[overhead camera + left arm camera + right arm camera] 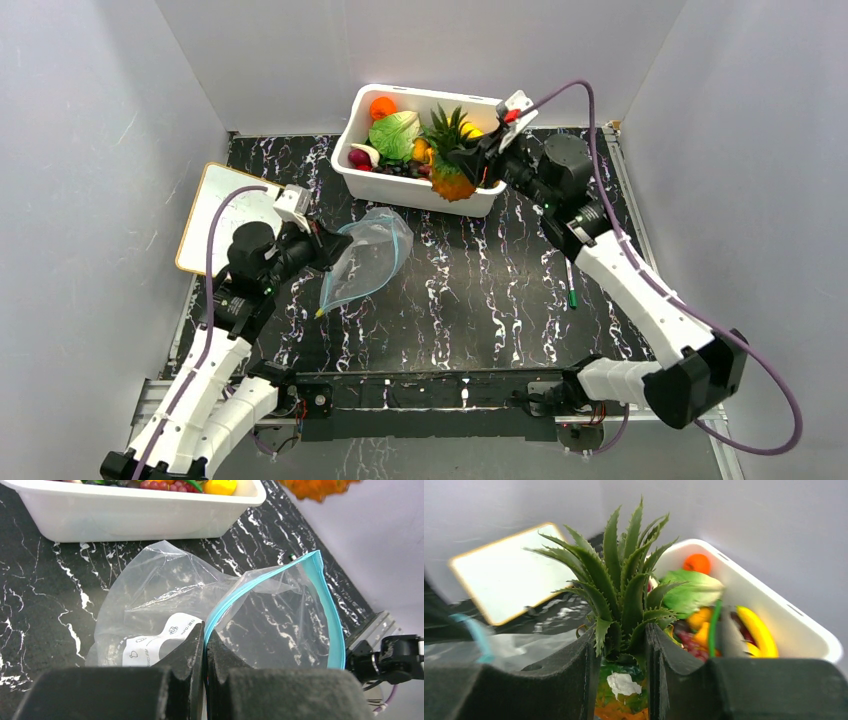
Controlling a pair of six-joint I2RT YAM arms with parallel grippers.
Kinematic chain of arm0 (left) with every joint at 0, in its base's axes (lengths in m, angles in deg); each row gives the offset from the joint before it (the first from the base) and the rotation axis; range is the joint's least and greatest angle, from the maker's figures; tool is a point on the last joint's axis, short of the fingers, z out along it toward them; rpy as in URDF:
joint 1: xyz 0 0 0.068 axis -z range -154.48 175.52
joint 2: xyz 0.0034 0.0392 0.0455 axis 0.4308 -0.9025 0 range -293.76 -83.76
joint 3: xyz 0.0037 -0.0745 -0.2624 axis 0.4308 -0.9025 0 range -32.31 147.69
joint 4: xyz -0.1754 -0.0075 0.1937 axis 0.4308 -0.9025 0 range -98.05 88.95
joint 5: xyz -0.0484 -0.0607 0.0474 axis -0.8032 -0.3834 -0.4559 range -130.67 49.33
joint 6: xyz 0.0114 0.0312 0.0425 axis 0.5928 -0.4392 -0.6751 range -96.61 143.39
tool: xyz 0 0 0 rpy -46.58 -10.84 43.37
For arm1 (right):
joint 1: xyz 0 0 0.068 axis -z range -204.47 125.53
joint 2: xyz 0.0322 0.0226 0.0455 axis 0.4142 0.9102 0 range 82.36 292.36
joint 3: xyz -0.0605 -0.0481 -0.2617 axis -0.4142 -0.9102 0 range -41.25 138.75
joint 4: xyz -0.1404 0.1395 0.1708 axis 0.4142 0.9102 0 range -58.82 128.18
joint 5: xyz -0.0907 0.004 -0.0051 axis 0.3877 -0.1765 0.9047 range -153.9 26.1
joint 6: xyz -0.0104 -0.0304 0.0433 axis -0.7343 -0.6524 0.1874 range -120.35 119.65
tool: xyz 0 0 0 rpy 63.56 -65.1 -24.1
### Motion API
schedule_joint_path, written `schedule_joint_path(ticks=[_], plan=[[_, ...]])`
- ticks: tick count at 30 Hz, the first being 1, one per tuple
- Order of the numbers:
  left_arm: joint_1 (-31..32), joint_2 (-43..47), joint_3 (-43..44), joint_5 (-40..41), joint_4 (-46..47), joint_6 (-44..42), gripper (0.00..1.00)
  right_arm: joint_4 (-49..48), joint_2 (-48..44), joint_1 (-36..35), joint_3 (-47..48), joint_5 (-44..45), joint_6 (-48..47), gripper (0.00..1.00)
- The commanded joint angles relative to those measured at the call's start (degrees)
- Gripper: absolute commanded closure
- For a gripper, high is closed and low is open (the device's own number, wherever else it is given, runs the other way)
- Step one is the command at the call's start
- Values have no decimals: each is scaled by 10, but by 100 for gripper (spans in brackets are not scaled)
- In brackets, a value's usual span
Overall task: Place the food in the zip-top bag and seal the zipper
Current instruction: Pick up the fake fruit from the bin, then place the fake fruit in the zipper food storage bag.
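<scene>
The food point(395, 135) lies mostly in the white tub point(420, 196) at the far edge of the table point(480, 300), but one piece is out of it. The pineapple point(452, 186) hangs over the tub's near wall, clamped at the base of its green crown by the right hand point(468, 158). In the right wrist view the two fingers press in on either side of that base, with the leaves standing up between them.

The zip-top bag point(365, 255) hangs towards the left edge of the table, near the tub's near-left corner, its clear film crumpled above the marbled top. The left hand point(322, 250) is closed tight on one lip of the bag's mouth. The teal zipper point(327, 610) bows out from that pinch into a loop, so the mouth gapes upward. No food shows inside the bag.

The step in hand looks like carrying a first piece from tub to bag; sealing is a long way off.

The next move calls for bringing the pineapple leftward and down to the gaping mouth, orange body first. The left hand should hold the lip up and steady meanwhile. The loop looks tight for so bulky a piece. The limp film could fold shut, or the crown could snag on the zipper, so the approach should line up with the opening.
</scene>
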Motion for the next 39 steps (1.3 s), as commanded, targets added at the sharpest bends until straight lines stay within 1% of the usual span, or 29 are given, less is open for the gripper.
schedule_joint_path(ticks=[1, 3, 10, 13, 15, 19, 22, 24, 27, 28, 30, 33, 39], plan=[[3, -10, 41, -18, -6, 39, 100, -84, -53, -17, -26, -95, 61, 83], [2, -20, 50, -18, -14, 49, 100, -95, -70, -25, -34, -112, 74, 83], [2, -44, 74, -11, -35, 95, 100, -189, -112, -56, -65, -176, 158, 83], [2, -55, 87, -14, -43, 121, 100, -244, -117, -83, -79, -190, 194, 83], [2, -66, 99, -11, -57, 133, 100, -262, -116, -110, -83, -188, 199, 83], [2, -88, 119, -24, -67, 157, 100, -272, -102, -170, -83, -173, 167, 83], [2, -92, 122, -39, -60, 181, 100, -281, -82, -199, -81, -165, 152, 83], [2, -88, 123, -50, -54, 200, 100, -315, -71, -214, -96, -162, 142, 84], [2, -76, 117, -64, -38, 231, 100, -398, -61, -232, -138, -164, 132, 84], [2, -73, 118, -67, -35, 239, 100, -408, -59, -236, -147, -166, 127, 84], [2, -66, 126, -78, -35, 249, 100, -403, -59, -239, -167, -169, 94, 84], [2, -60, 135, -89, -36, 257, 100, -414, -67, -242, -203, -152, 52, 83], [2, -60, 146, -98, -56, 254, 100, -387, -104, -242, -243, -128, -22, 84]])
